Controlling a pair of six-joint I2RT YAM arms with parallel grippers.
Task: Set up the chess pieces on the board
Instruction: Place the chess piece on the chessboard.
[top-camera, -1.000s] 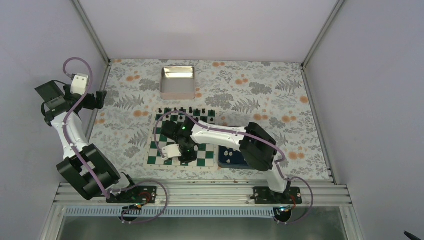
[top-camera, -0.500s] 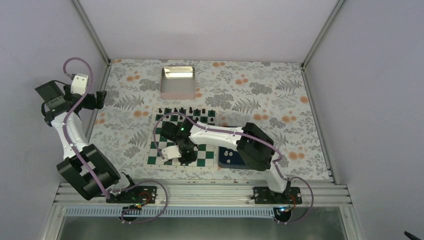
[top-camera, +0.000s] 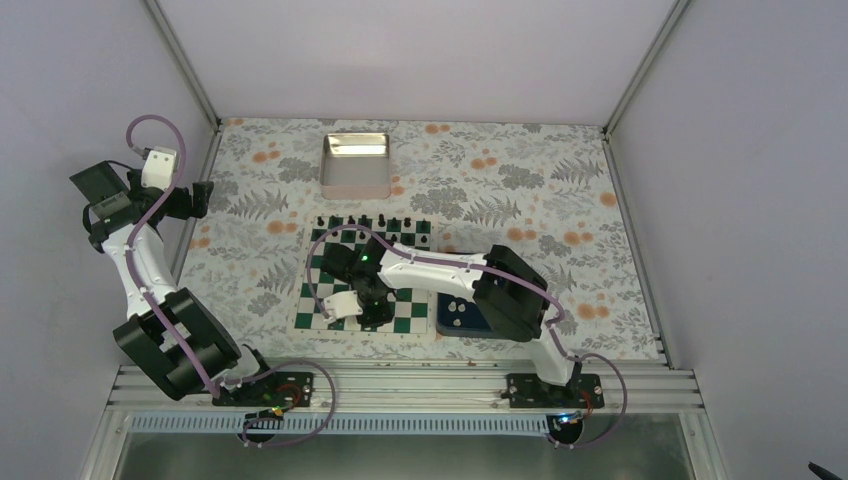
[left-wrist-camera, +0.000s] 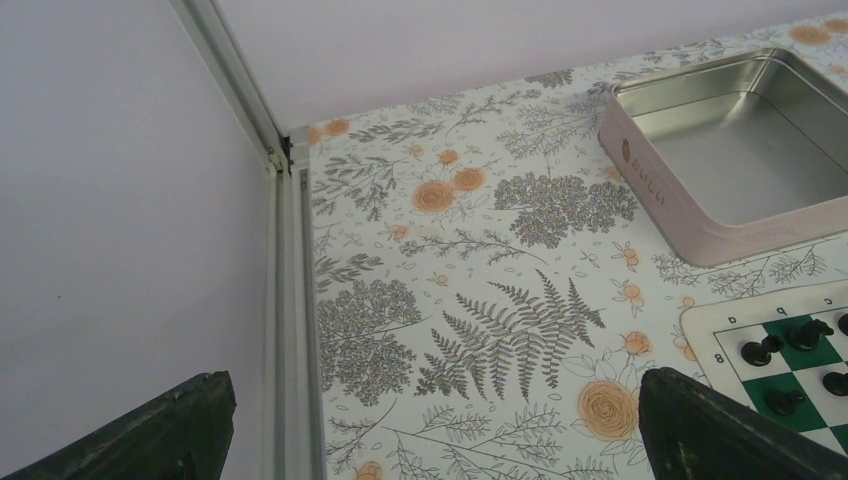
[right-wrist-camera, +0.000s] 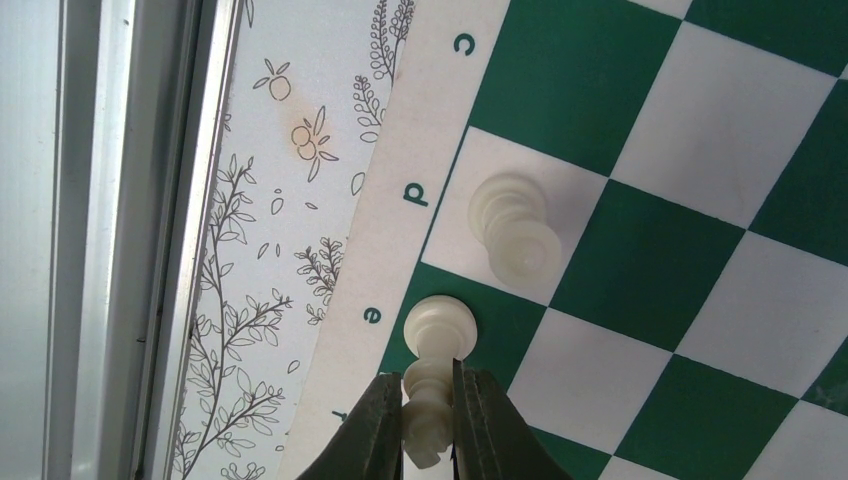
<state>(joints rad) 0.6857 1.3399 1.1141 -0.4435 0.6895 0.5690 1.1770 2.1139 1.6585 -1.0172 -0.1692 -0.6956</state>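
Chess pieces (top-camera: 457, 308): a few whites look parked in the blue tray (top-camera: 441, 330). Right claw (right-wrist-camera: 428, 410) is clamped on a white piece (right-wrist-camera: 438, 330) over the near-edge e square of the board (right-wrist-camera: 640, 260); another stands on d. Black pieces (top-camera: 365, 220) line the far row. Left claw (left-wrist-camera: 440, 430) gapes, idle. Versus a second ago, right arm barely moved.

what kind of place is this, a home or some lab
Probably a robot lab test cell: plain walls in an aluminium frame, a left arm and right arm bolted to a metal rail, and a chessboard staged on a floral table cover.
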